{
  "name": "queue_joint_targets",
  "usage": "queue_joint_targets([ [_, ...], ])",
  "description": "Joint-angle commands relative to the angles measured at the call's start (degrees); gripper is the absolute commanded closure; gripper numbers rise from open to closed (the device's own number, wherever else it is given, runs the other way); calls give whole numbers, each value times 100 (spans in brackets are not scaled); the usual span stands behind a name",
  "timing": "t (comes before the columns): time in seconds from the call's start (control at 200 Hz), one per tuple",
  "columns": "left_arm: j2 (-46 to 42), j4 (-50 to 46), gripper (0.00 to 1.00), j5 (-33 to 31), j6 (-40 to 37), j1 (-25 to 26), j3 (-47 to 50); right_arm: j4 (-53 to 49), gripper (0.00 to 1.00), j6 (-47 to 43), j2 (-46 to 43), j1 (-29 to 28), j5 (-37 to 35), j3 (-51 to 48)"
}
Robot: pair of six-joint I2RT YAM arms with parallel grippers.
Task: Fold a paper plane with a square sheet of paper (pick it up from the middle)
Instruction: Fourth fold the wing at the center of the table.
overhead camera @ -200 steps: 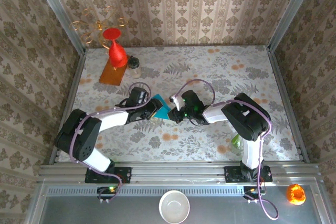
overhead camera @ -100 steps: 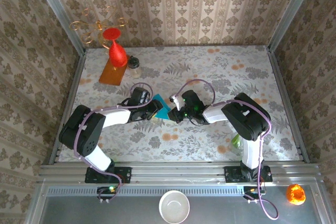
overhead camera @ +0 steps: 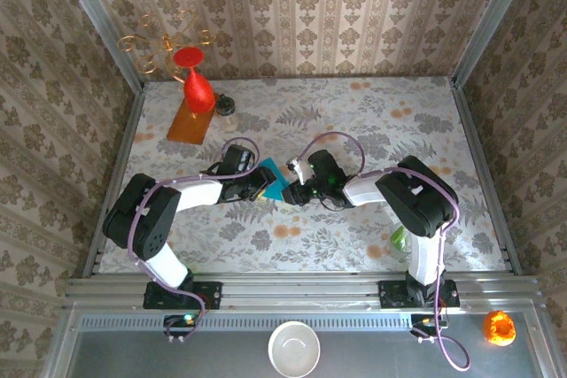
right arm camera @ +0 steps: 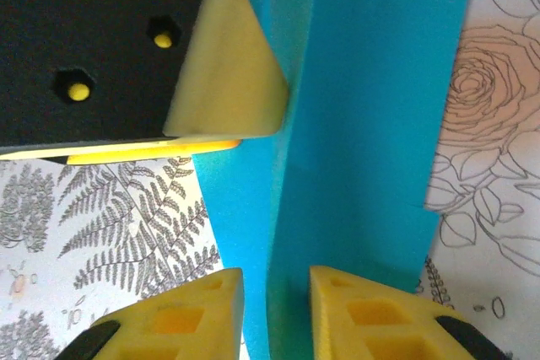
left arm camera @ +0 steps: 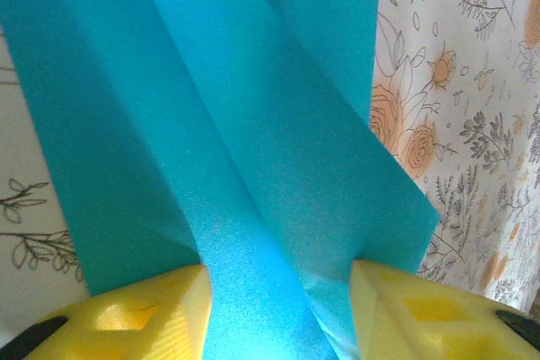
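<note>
The sheet of paper (overhead camera: 273, 185) (partly folded, creases raised) is found near the middle of the counter (overhead camera: 372, 121). At its 9 o'clock side, 1 ridge is straddled by the left pincer (left arm camera: 278, 280). At 3 o'clock, a fold is straddled by the narrowly parted right pincer (right arm camera: 276, 284); whether it is gripped cannot be told.
</note>
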State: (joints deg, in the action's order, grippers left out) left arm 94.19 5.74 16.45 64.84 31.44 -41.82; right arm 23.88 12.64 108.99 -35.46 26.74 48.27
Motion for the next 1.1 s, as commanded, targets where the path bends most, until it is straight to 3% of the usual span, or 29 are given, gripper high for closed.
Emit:
queue_joint_targets([
  [0.0,143,-566,51,-37,-112,2,-88,-624,69,303,-258,92,199,55],
  [0.89,266,-920,50,87,-41,-24,-220,-1282,73,186,87,74,104,429],
  [1.095,249,-1036,49,104,-66,-50,-265,-1346,80,190,131,96,111,437],
])
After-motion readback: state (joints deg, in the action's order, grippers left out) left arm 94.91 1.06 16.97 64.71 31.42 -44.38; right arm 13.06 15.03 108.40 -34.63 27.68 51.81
